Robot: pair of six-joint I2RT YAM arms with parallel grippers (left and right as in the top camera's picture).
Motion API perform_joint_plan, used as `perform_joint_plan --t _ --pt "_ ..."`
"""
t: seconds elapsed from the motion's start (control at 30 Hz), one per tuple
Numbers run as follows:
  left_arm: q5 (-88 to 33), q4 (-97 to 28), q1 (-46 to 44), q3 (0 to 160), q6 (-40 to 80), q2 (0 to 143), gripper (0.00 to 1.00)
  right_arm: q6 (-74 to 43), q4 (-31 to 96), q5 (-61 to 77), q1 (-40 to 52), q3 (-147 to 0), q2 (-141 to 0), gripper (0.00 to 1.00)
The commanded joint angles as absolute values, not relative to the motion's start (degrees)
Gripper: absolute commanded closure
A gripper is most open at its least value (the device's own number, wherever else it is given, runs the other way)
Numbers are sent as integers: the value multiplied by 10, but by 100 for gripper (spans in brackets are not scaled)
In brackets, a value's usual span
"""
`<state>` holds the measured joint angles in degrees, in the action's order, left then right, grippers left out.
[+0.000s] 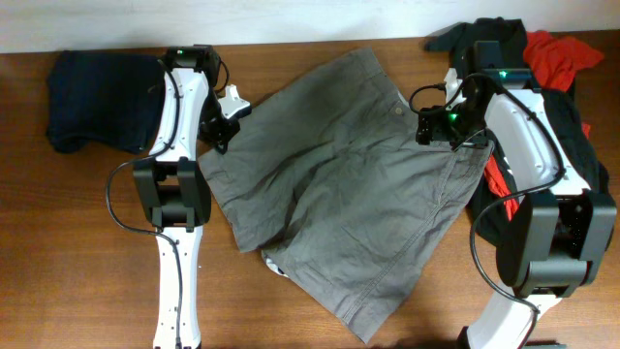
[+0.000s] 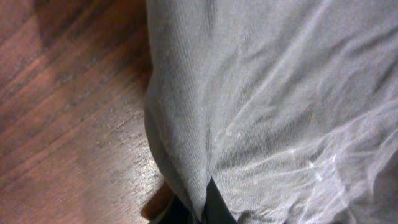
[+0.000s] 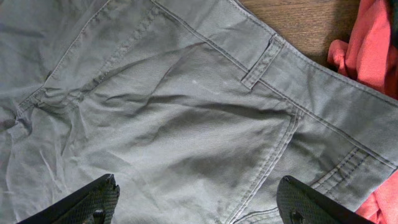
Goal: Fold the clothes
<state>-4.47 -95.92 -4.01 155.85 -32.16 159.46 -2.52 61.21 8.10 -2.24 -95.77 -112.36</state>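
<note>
Your left gripper [image 2: 200,210] is clenched on the left edge of the grey shorts [image 2: 280,93]; its dark tips pinch a fold of cloth right at that border; bare wooden table [image 2: 68,106] runs alongside it. Your right gripper [image 3: 199,202] stands wide and holds nothing; its fingers [image 3: 87,202] hang well above the shorts below the waistband, with a belt loop [image 3: 263,59] ahead and a curved pocket seam between them.

From overhead, the shorts lie spread and rumpled across the middle of the table, between your two arms; the waistband faces your right arm, and the leg hems point toward the near side.

A dark navy garment [image 1: 92,102] lies at far left, just beyond your left arm; a pile of black and red clothes [image 1: 547,68] crowds your right arm and lies against the waistband. Open wood shows at near left, and between the lower hem and the right arm's base.
</note>
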Motion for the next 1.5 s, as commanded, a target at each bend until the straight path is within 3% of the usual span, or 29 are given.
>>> perform_joint_plan --t 0.0,0.63,0.67,0.73,0.83,1.2,1.47 --pt "-46 -938 -35 1564 -326 1603 99 -19 608 88 -20 -967 -1109 14" --pt "-46 -520 -32 1564 -173 1604 98 -24 570 89 -18 -967 -1109 14" --pt "-46 -516 -32 1564 -173 1604 92 -27 567 89 -18 -967 -1110 14" --pt "-46 -519 -32 1564 -173 1604 63 -35 561 89 -18 -967 -1109 14" --pt "-47 -546 -32 1564 -167 1604 1 -39 554 88 -18 -967 -1109 14" --pt "-65 -783 -34 1745 -81 1575 1 -39 592 89 -19 -1013 -1093 14" --pt "-94 -910 -67 1798 -80 1494 1 -38 735 83 -19 -1106 -1046 14"
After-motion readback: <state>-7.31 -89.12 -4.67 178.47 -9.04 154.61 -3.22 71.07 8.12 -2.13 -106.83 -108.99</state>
